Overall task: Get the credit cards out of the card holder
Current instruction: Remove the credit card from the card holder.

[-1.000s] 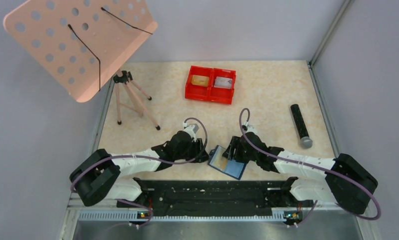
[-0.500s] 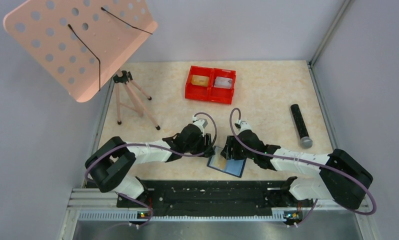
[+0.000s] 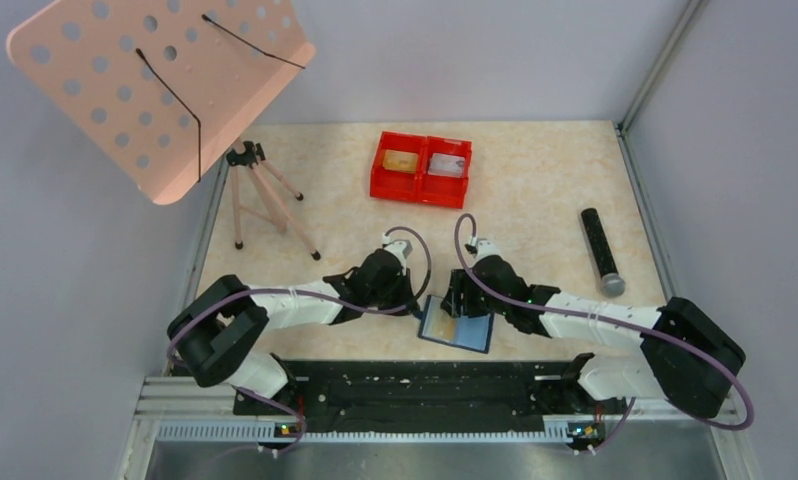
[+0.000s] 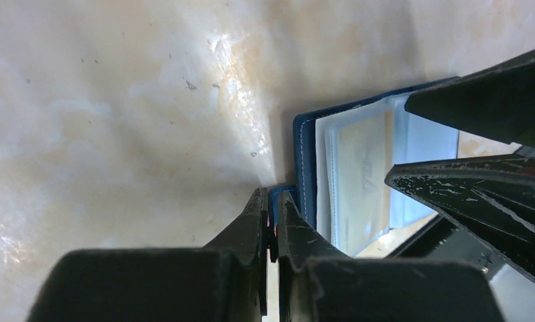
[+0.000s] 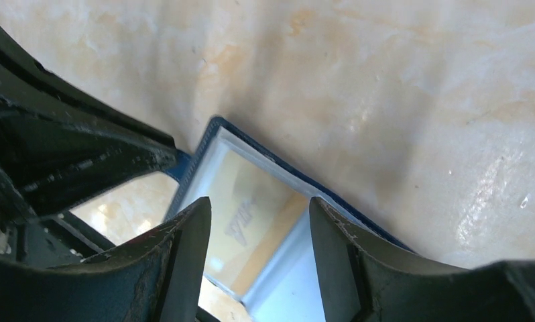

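The card holder (image 3: 457,323) lies open at bottom center of the top view, left gripper (image 4: 271,201) pinched tight on its edge tab — right gripper (image 5: 258,204) spread wide over a gold card (image 5: 265,184) under a clear pocket. The red tray (image 3: 421,186) sits upper center, black cylinder (image 3: 600,250) off right, tripod (image 3: 265,200) upper left.

Navy card holder (image 3: 456,328) — open, gold-tan credit card (image 5: 251,216) in pocket
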{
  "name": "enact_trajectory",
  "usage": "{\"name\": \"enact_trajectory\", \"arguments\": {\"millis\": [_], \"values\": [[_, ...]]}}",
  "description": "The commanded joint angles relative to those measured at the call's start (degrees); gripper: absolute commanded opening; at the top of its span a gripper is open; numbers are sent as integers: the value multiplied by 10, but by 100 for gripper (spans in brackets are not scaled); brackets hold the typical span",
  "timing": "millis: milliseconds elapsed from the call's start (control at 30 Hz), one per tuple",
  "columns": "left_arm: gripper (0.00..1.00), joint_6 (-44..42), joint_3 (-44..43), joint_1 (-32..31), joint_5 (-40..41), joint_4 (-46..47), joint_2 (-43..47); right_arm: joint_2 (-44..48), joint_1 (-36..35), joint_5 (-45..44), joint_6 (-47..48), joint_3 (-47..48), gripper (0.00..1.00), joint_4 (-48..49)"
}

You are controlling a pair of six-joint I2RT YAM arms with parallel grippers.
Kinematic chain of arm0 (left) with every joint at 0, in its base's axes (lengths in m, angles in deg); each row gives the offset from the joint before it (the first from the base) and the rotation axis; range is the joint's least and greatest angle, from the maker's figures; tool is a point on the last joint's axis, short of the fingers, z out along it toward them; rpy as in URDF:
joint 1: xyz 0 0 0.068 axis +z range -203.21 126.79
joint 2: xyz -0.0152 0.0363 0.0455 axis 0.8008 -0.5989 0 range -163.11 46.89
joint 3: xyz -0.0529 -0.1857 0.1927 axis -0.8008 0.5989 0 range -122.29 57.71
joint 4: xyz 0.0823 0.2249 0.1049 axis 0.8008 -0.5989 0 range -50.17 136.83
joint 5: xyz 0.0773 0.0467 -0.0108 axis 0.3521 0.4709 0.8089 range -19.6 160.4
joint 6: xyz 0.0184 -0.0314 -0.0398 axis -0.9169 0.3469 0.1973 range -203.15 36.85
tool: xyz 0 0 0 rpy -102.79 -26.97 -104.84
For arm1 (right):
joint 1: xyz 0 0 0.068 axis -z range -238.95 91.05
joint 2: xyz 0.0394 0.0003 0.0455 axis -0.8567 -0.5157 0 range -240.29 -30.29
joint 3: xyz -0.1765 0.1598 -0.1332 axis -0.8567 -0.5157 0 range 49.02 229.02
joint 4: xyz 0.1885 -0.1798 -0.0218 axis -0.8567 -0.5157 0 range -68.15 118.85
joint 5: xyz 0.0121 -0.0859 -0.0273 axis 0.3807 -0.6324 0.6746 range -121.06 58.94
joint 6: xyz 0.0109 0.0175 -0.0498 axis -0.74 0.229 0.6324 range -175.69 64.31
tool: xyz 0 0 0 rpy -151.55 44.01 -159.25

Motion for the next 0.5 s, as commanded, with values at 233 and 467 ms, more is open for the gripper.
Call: {"name": "enact_trajectory", "arguments": {"millis": [233, 467], "values": [[0, 154, 88, -2, -23, 73, 140, 15, -38, -34, -128, 81, 59, -111], [0, 173, 101, -2, 18, 60, 167, 8, -89, -69, -162, 114, 62, -134]]}}
